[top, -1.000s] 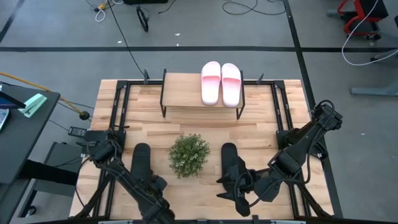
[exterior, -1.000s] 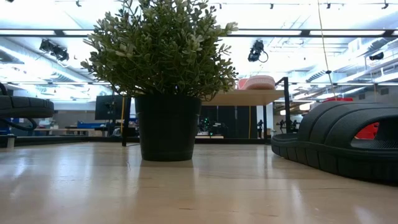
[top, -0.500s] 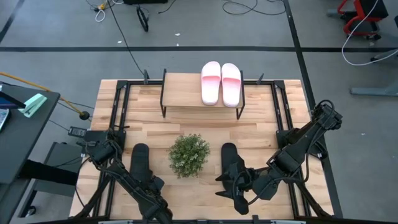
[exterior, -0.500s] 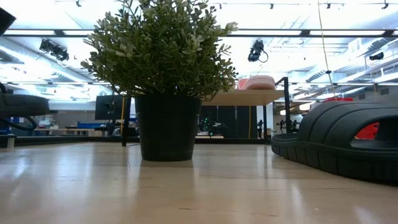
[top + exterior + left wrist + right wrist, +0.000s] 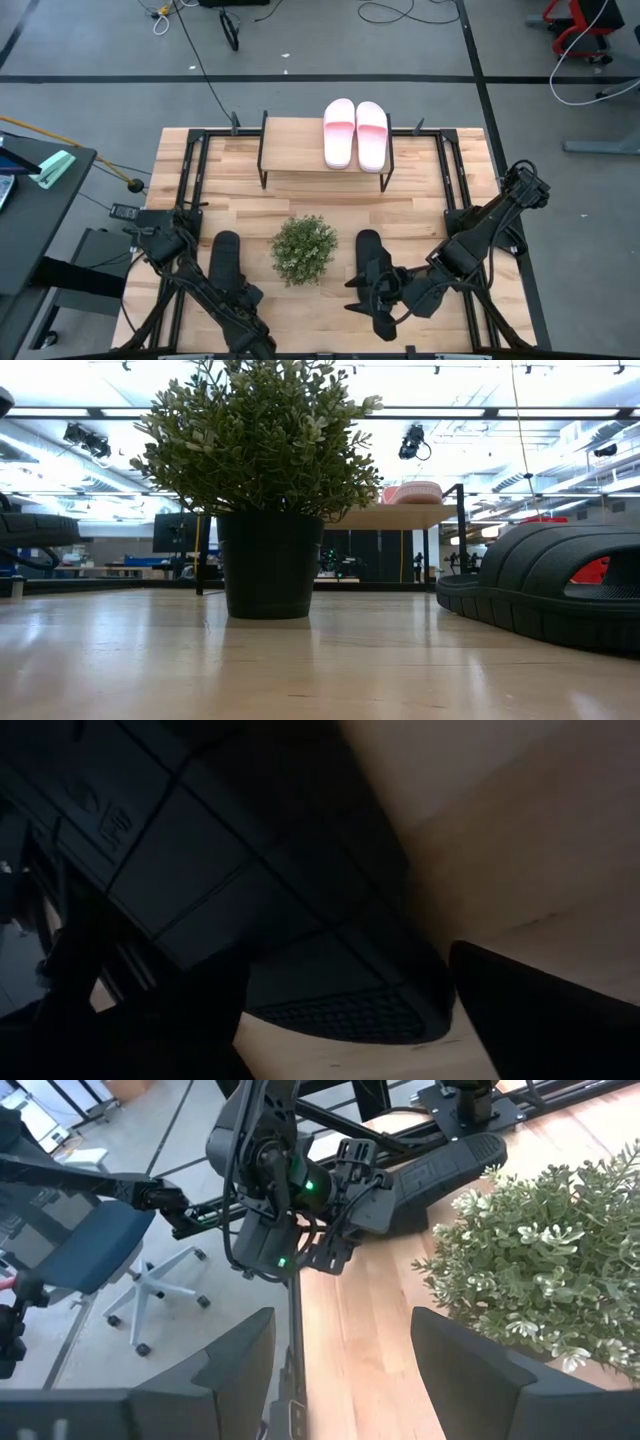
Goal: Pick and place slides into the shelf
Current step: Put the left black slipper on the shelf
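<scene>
**Right arm being held nearly still over a black slide**

The right gripper [image 5: 372, 297] is being held nearly still, fingers spread, over the right black slide [image 5: 369, 252]. The left gripper [image 5: 243, 303] is being closed on the left black slide [image 5: 226, 259]. Pink slides [image 5: 355, 134] are already resting on the far shelf [image 5: 292, 152].

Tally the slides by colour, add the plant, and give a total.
Pink slides: 2, first, second, both on the shelf.
Black slides: 2, one left of the plant, one right of it.
Plant: 1.
Total: 5.
</scene>
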Motion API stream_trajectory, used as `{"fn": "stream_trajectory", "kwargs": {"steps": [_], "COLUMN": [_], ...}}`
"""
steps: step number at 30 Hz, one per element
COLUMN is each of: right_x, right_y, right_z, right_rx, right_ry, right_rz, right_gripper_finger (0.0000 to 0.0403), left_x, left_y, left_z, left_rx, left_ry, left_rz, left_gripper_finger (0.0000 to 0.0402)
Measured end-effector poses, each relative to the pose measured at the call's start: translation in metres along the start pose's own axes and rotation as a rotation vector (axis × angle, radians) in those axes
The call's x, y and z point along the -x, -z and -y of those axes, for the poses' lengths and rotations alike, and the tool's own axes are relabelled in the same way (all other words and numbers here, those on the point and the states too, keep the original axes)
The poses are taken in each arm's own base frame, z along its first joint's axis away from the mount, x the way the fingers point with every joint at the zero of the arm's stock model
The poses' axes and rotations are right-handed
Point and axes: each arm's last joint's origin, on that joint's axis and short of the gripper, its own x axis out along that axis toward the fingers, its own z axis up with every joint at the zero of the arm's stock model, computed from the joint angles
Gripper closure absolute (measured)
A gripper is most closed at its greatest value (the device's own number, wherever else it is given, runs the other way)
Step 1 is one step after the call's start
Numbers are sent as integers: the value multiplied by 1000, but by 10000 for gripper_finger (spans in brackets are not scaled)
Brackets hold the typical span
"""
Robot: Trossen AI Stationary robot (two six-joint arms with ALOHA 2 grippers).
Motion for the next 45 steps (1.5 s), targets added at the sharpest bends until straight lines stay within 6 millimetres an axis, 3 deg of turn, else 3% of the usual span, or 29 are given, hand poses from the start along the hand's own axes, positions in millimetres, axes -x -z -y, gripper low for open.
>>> {"fn": "stream_trajectory", "kwargs": {"steps": [5, 15, 25, 34, 38, 45], "right_x": [0, 0, 0, 1, 1, 1], "right_y": [0, 0, 0, 2, 3, 2], "right_z": [0, 0, 0, 0, -1, -1], "right_rx": [-3, -6, -4, -1, 2, 3], "right_ry": [-2, -2, 1, 1, -2, -1], "right_rz": [-1, -3, -6, -10, -13, -13], "right_gripper_finger": [163, 163, 163, 163, 163, 163], "left_x": [-5, -4, 25, 52, 65, 91], "left_y": [3, 5, 11, 27, 37, 52], "left_z": [3, 4, -3, -28, -43, -77], "left_rx": [-14, -29, -30, 101, 182, 330], "left_ry": [-23, -17, -24, 98, 163, 333], "left_rz": [-3, -3, 68, 99, 117, 189], "left_gripper_finger": [127, 204, 311, 358, 399, 401]}}
